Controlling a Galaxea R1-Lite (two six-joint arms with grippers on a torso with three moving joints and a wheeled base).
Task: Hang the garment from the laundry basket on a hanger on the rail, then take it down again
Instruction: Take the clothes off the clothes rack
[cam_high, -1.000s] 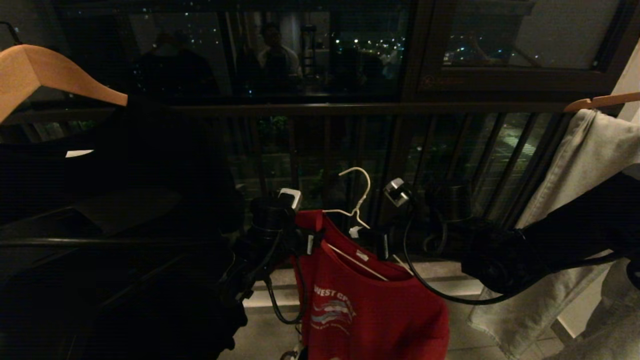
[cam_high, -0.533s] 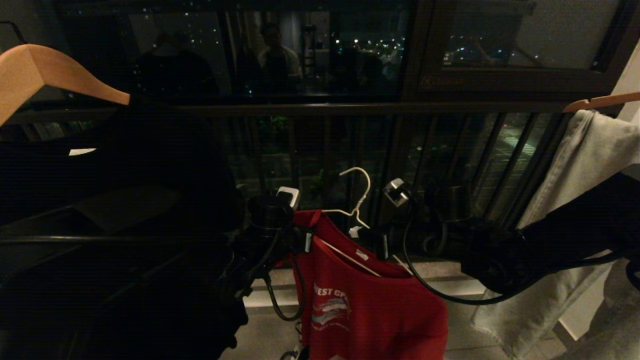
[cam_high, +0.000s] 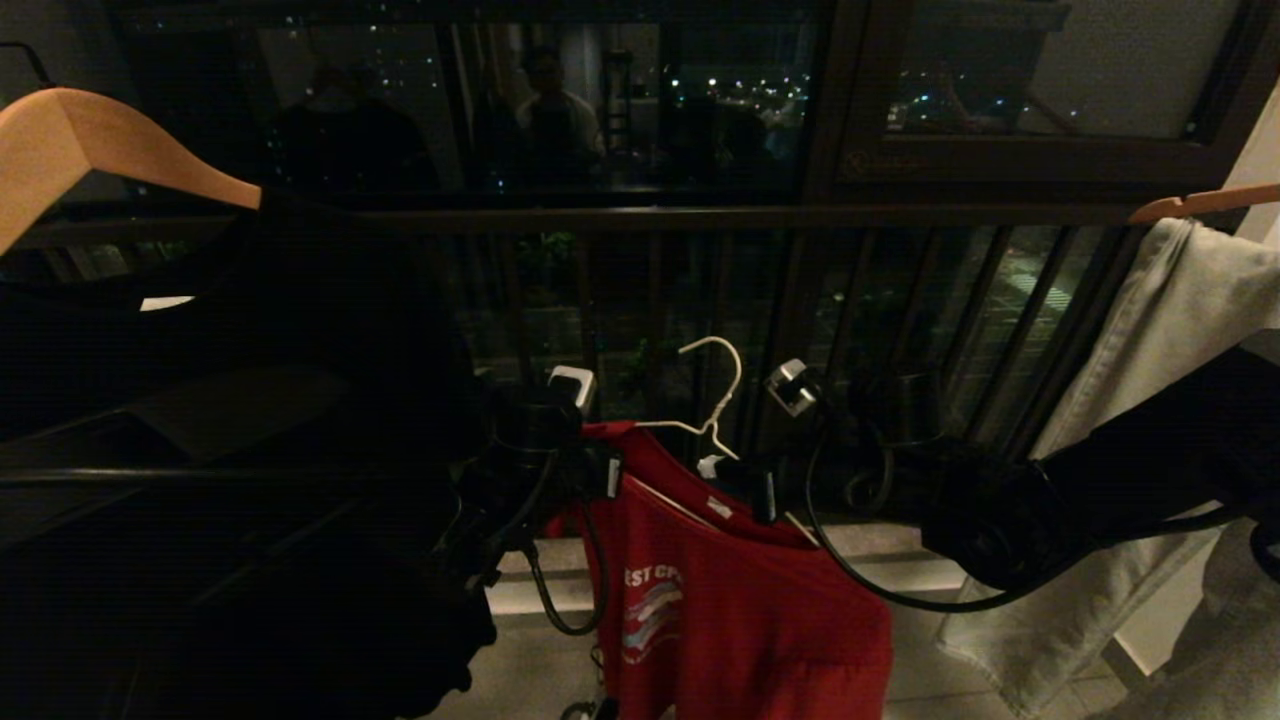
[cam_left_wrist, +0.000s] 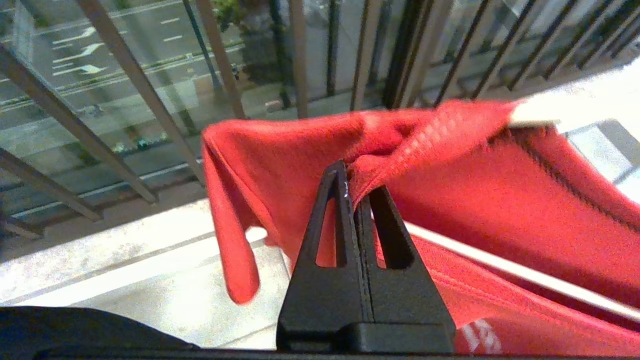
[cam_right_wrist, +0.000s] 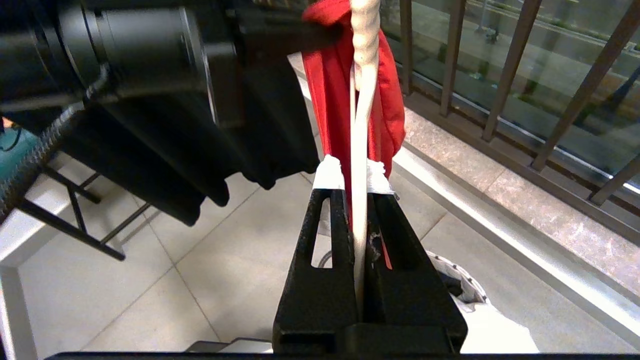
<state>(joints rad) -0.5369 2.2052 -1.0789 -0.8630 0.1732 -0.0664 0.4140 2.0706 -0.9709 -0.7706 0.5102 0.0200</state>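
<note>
The red garment (cam_high: 740, 620) hangs mid-air in front of the balcony bars, draped over the thin cream wire hanger (cam_high: 715, 400). The hanger's hook stands free in the air, resting on nothing. My left gripper (cam_high: 612, 470) is at the garment's left shoulder; in the left wrist view it (cam_left_wrist: 352, 185) is shut on a fold of the red cloth (cam_left_wrist: 475, 190), with the hanger's wire (cam_left_wrist: 525, 272) running just behind. My right gripper (cam_high: 765, 490) is below the twisted neck, shut (cam_right_wrist: 355, 175) on the hanger's wire (cam_right_wrist: 359, 125). The laundry basket's patterned rim (cam_right_wrist: 462, 285) shows on the floor below. The clothes rail is out of view.
A black T-shirt (cam_high: 250, 350) on a tan wooden hanger (cam_high: 100, 150) hangs close on the left. A pale garment (cam_high: 1150, 400) hangs on the right. The balcony railing (cam_high: 700, 215) and dark window glass stand right behind, with a person's reflection (cam_high: 550, 100) in the glass.
The left gripper has shut on the garment's shoulder cloth and drawn it slightly left. The right gripper and the hanger have stayed put.
</note>
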